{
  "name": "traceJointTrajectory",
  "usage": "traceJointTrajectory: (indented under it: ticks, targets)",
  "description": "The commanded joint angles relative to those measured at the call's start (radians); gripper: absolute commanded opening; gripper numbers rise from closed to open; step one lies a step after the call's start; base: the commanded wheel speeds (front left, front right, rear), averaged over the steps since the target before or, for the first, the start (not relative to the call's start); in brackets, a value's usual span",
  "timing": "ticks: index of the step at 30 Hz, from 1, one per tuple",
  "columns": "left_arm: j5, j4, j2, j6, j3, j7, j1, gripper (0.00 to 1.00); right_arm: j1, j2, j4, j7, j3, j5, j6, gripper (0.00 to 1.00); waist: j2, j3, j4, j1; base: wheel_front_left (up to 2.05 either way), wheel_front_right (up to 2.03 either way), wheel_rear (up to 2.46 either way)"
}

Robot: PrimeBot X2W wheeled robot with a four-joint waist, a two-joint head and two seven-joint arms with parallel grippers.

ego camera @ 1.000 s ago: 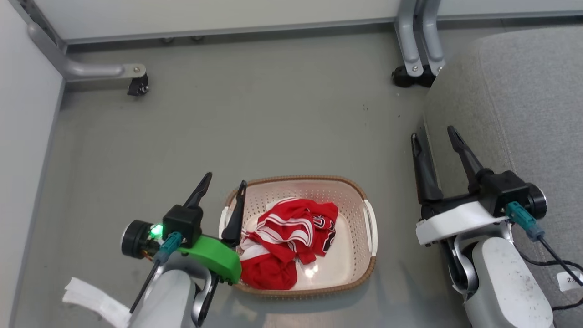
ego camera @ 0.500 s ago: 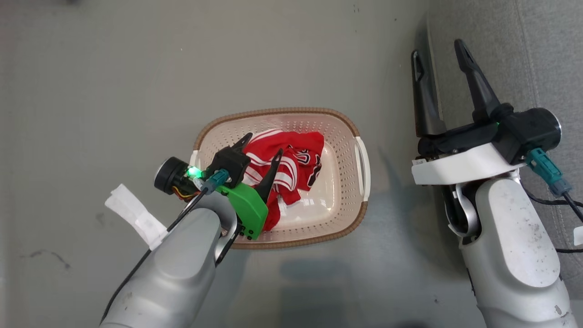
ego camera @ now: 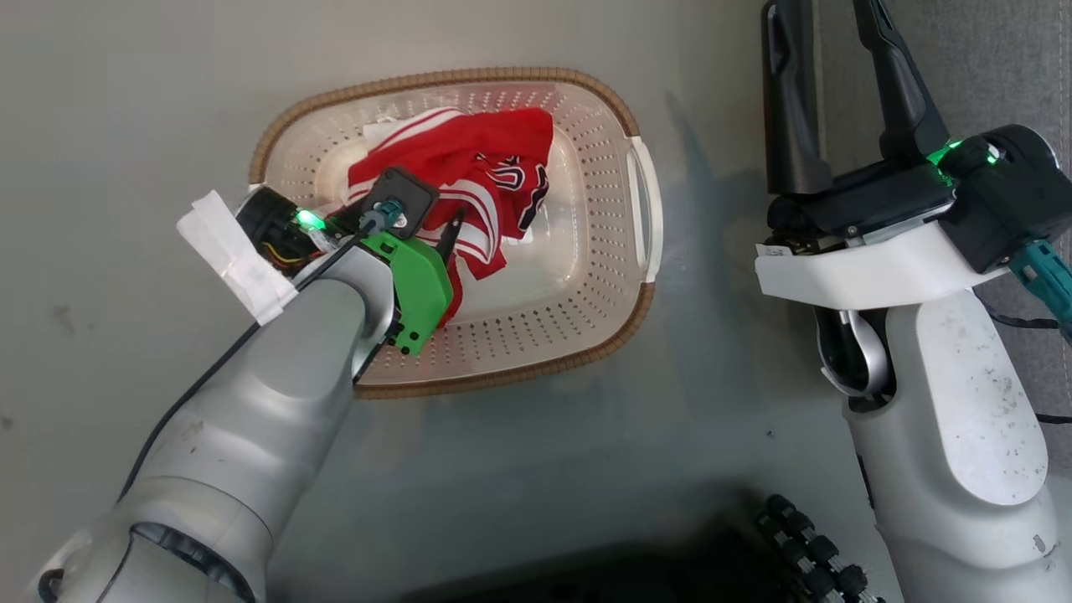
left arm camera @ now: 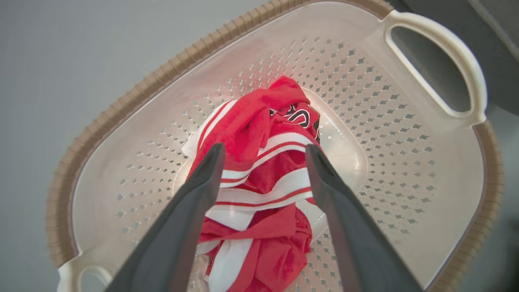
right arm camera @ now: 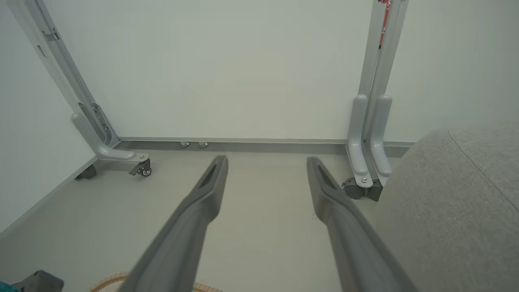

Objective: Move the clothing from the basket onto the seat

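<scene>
Left tool [left arm camera: 263, 152] fingers apart, straddling the red clothing [left arm camera: 251, 121] heaped in the basket [ego camera: 435, 78] on the floor [ego camera: 126, 100]; contact unclear. Right tool [right arm camera: 265, 160] apart, empty, beside the grey seat [right arm camera: 454, 194]; tips cut off in head view.

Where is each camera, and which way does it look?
Head view: on the head, looking down at the cream perforated plastic basket of red striped clothing; both pale forearms show.
Left wrist view: on that wrist, looking into the basket; open left tool frames clothing.
Right wrist view: on that wrist, facing a white wall and grey fabric seat; open right tool shows.
Head and left wrist share basket and clothing.
</scene>
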Motion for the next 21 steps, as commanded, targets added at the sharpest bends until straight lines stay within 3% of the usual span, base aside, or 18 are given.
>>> traceJointTrajectory:
  ticks: [1, 7, 21]
  targets:
    - [-0.002, 0.016, 0.013, -0.003, -0.007, 0.002, -0.038, 1.0, -0.018, 0.0, -0.013, -0.004, 0.003, 0.012, 0.0, 1.0, 0.0, 0.103, -0.071, -0.0001, 0.0, 0.0, 0.0]
    - [0.049, 0.09, 0.029, 0.019, -0.053, 0.001, -0.105, 1.0, -0.011, 0.0, -0.03, -0.004, 0.009, 0.047, 0.0, 1.0, 0.0, 0.142, -0.103, -0.0001, 0.0, 0.0, 0.0]
    - [0.082, 0.147, 0.051, 0.151, -0.09, 0.058, -0.177, 1.0, 0.003, 0.0, -0.049, -0.004, 0.034, 0.093, 0.0, 1.0, 0.0, 0.208, -0.139, -0.0001, 0.0, 0.0, 0.0]
